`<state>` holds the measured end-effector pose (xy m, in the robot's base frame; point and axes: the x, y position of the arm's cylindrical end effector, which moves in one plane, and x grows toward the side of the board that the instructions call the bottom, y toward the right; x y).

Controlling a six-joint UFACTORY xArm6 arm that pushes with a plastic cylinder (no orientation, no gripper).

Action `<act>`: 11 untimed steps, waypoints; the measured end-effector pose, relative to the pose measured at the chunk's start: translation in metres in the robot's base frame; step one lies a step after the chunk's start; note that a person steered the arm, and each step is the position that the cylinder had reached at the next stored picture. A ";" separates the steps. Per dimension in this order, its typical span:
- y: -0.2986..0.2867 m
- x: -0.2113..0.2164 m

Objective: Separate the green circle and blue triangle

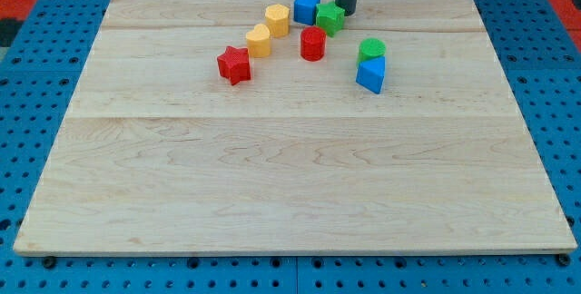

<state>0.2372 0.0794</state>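
Our hand is a plain rod holding nothing, my tip (346,11) just beside the green star (329,18), not far from the touching green circle (371,50) and blue triangle (370,75).

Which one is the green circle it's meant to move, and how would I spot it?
Look at the wooden board, upper right of centre, where two blocks touch, apart from the cluster. The green circle is the round one directly above the blue triangle. The green star sits higher, beside my tip.

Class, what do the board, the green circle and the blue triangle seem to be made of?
Board: pale wood, matte, seemingly unvarnished; grain lines and plank seams show.
Green circle and blue triangle: probably painted wood or plastic; flat uniform colour, faint sheen, no grain visible.
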 end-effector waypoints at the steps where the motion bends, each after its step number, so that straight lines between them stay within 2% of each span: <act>1: 0.043 0.002; 2: 0.060 0.038; 4: 0.046 0.116; 6: 0.046 0.170; 7: 0.046 0.178; 9: 0.002 0.149; 11: -0.012 0.137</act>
